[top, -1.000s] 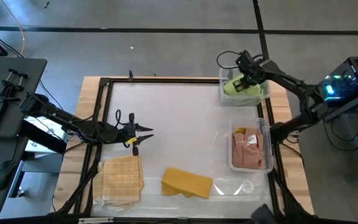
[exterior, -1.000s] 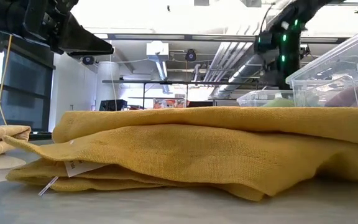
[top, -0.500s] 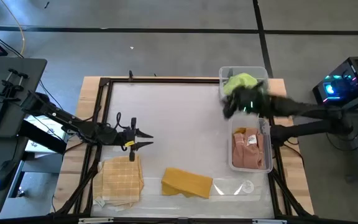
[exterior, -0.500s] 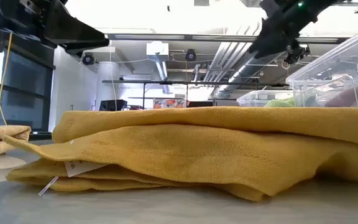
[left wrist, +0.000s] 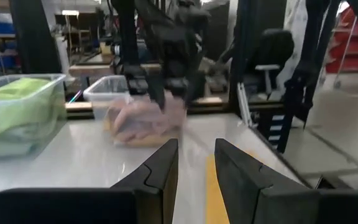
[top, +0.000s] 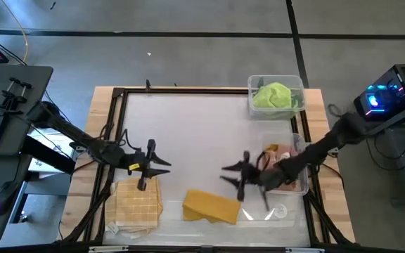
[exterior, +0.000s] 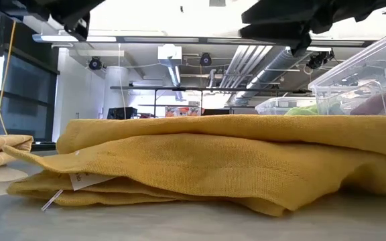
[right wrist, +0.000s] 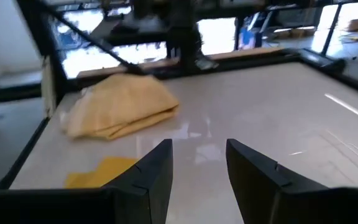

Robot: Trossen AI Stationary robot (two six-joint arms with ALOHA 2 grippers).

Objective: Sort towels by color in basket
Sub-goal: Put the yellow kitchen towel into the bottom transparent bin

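A folded mustard yellow towel point(top: 211, 206) point(exterior: 213, 161) lies flat near the table's near edge. The tan check towel point(top: 138, 204) point(right wrist: 120, 104) lies to its left. A lime green towel point(top: 273, 95) sits in the far clear basket point(top: 250, 84). Salmon pink towels point(top: 281, 174) point(left wrist: 145, 121) lie in the near basket, partly hidden by my right arm. My right gripper point(top: 227, 176) point(right wrist: 197, 168) hovers open well above the table, just beyond the mustard towel's far edge. My left gripper point(top: 162, 167) point(left wrist: 196, 168) hangs open over the tan check towel's far right corner.
The two clear baskets stand along the table's right side, the near one point(top: 301, 151) under my right arm. A dark frame point(top: 188, 90) borders the white table top. The table's middle and far left are bare. A desk with a keyboard stands off the left edge.
My right gripper has left the far basket, where the lime green towel stays lying. It has swung fast toward the near edge and the left, to high above the table near the mustard towel. My left gripper has moved a little toward the near edge. The towels on the table have not moved.
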